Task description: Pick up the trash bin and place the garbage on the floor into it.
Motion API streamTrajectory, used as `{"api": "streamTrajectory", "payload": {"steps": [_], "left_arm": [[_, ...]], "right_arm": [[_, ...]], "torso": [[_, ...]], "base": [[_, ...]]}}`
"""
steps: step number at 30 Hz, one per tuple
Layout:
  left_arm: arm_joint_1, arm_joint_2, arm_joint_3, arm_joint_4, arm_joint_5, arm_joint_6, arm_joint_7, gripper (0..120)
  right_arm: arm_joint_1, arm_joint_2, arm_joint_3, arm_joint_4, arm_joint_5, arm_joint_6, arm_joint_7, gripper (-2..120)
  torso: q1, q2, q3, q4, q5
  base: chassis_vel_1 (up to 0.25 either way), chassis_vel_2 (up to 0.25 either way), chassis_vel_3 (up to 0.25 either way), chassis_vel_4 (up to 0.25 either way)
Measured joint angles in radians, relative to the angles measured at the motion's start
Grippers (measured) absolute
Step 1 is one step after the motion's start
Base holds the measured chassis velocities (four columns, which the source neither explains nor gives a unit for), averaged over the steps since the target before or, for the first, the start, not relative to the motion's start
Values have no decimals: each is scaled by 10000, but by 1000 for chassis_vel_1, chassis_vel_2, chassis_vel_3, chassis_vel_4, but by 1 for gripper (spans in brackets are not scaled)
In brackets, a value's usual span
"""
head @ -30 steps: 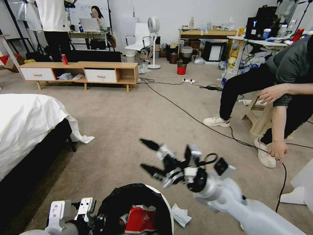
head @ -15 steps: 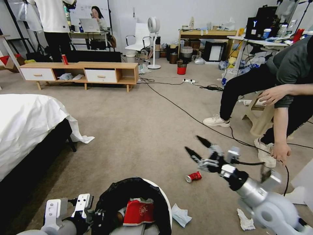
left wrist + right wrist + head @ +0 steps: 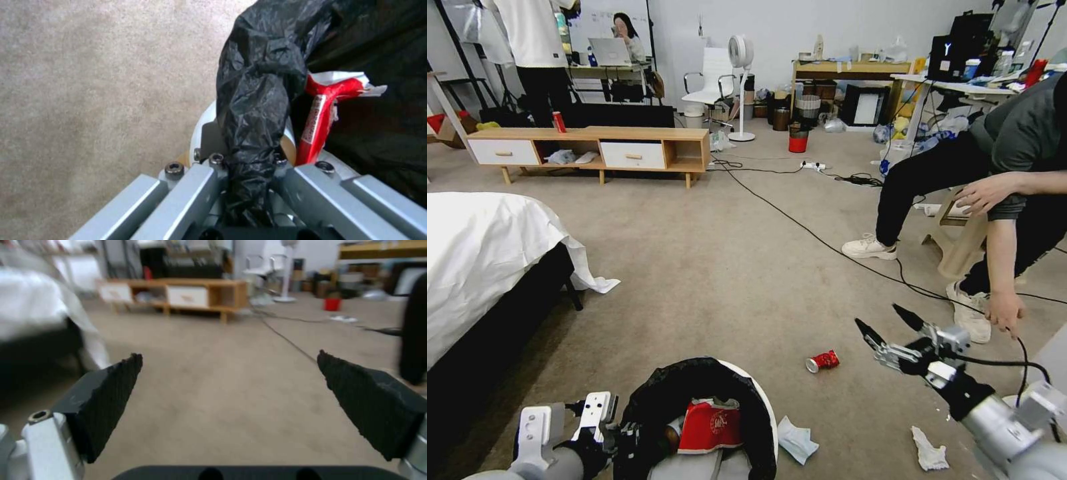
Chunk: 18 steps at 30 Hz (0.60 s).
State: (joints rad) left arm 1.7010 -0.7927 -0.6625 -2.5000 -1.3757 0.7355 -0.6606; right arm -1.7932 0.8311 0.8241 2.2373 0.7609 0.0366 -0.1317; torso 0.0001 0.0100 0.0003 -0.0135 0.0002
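Observation:
The trash bin [image 3: 768,415], white with a black bag over its rim, sits at the bottom of the head view with a red snack packet [image 3: 710,427] inside. My left gripper [image 3: 617,440] is shut on the bin's bag-covered rim; the left wrist view shows the left gripper [image 3: 248,171] clamping the black bag, with the packet [image 3: 320,113] just behind. My right gripper [image 3: 884,320] is open and empty above the floor [image 3: 714,267], right of a crushed red can [image 3: 822,361]. Two white tissues lie on the carpet, one tissue [image 3: 797,440] beside the bin and another tissue [image 3: 928,450] under the right arm. Open fingers [image 3: 102,400] frame bare carpet.
A bed [image 3: 480,253] with a white sheet stands at the left. A low wooden cabinet [image 3: 594,150] and a small red bin [image 3: 798,141] are far back. A black cable [image 3: 800,227] crosses the carpet toward a seated person [image 3: 1000,310] at the right, whose hand is close to my right gripper.
My right arm has swung from above the bin out to the right and lower, uncovering the crushed can and a tissue. The left gripper keeps the bin still.

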Motion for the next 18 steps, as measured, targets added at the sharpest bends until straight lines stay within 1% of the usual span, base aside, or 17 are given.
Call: {"api": "streamTrajectory", "payload": {"steps": [1, 2, 3, 4, 6, 7, 10, 11, 15, 16, 18], "left_arm": [[-1, 0, 1, 0, 38, 0, 34, 1], [-1, 0, 1, 0, 38, 0, 34, 1], [-22, 2, 1, 0, 55, 0, 60, 1], [-22, 2, 1, 0, 55, 0, 60, 1], [-65, -15, 7, -1, 76, 0, 100, 1], [-65, -15, 7, -1, 76, 0, 100, 1], [-79, -79, 105, -3, 228, 0, 201, 1], [-79, -79, 105, -3, 228, 0, 201, 1], [-107, -49, 151, -3, 263, 0, 246, 1], [-107, -49, 151, -3, 263, 0, 246, 1], [-175, -2, 146, -4, 264, 0, 254, 1]], "right_arm": [[-426, 246, 387, 78, -678, 42, 4, 100], [-426, 246, 387, 78, -678, 42, 4, 100], [-760, 499, 680, 140, -1215, 97, 3, 100], [-760, 499, 680, 140, -1215, 97, 3, 100], [-1070, 858, 1039, 222, -1723, 169, 8, 100], [-1070, 858, 1039, 222, -1723, 169, 8, 100], [-1449, 1319, 1428, 258, -2228, 203, 85, 100], [-1449, 1319, 1428, 258, -2228, 203, 85, 100], [-1913, 1811, 1864, 78, -2522, 428, 166, 100], [-1913, 1811, 1864, 78, -2522, 428, 166, 100], [-2167, 2131, 1978, 26, -2541, 506, -58, 100]], "torso": [[0, 0, 0, 1, -1], [0, 0, 0, 1, -1], [0, 0, 0, 0, -3], [0, 0, 0, 0, -3], [0, 0, 0, 2, -2], [0, 0, 0, 2, -2], [0, -1, 0, 3, -2], [0, -1, 0, 3, -2], [0, -2, 1, 2, -2], [0, -2, 1, 2, -2], [0, -1, 1, 2, -2]], "base": [[0, 0, 0, 0], [0, 0, 0, 0], [0, 0, 0, 0], [0, 0, 0, 0], [0, 0, 0, 0], [0, 0, 0, 0], [0, 0, 0, 0], [0, 0, 0, 0], [0, 0, 0, 0], [0, 0, 0, 0], [0, 0, 0, 0]]}}
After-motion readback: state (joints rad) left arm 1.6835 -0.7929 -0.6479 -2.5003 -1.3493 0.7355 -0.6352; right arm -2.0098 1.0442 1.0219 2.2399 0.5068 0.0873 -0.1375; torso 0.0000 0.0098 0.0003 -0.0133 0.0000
